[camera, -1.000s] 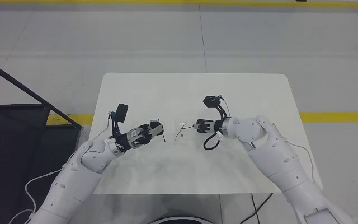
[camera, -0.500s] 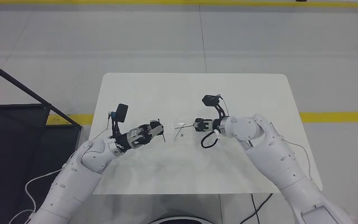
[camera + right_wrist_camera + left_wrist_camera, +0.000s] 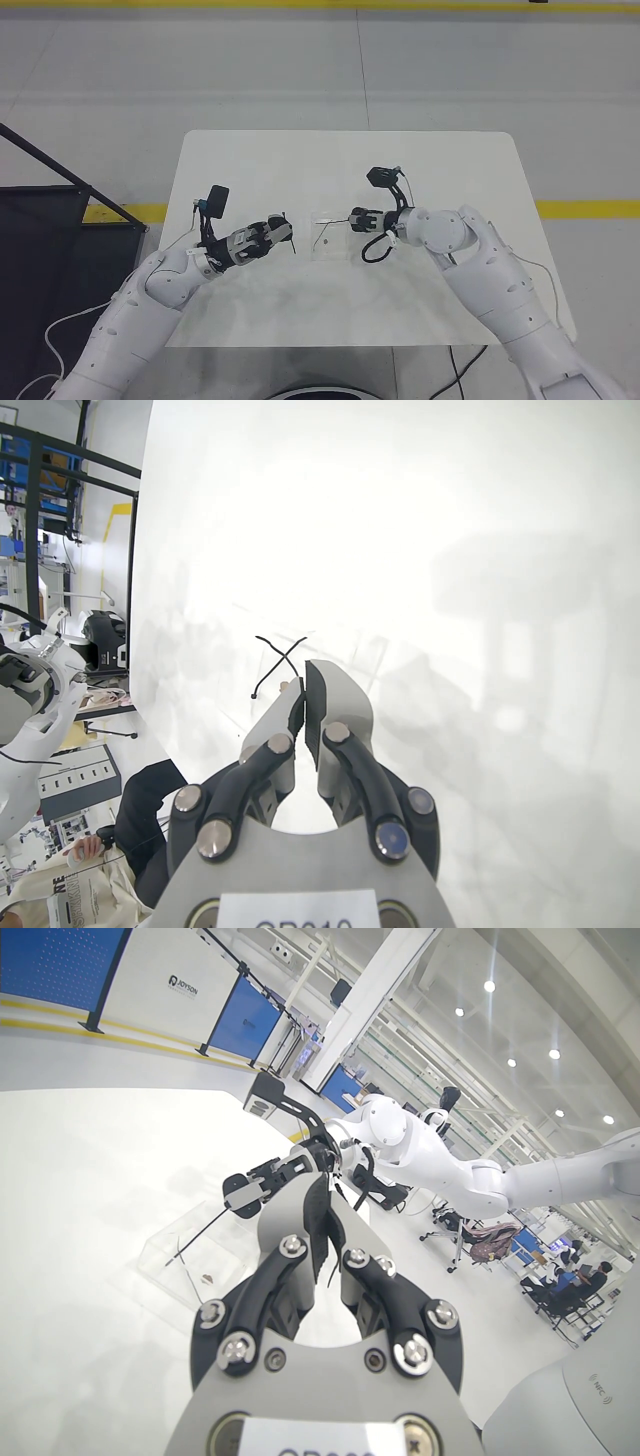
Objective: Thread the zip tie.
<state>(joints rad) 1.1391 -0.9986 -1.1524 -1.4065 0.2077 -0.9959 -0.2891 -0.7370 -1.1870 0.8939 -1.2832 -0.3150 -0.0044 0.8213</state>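
Seemingly light and springy, the zip tie (image 3: pixel 200 1235) sticks out from the pinched-shut right gripper (image 3: pixel 239 1200) above the clear tray (image 3: pixel 159 1273); a hold close to its free tip should steady it. Farther from the tray, the left gripper (image 3: pixel 320 1185) is clamped on a thin black strand (image 3: pixel 332 1273). From the right wrist, the tie's end sits between closed pads over the table (image 3: pixel 350 525). Overhead, both forearms angle inward, grippers facing across the tray, apart.

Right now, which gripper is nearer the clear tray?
Right. The right gripper sits at the edge of the clear tray, and its zip tie reaches over the tray. The left gripper is off the opposite side, apart from the tray.
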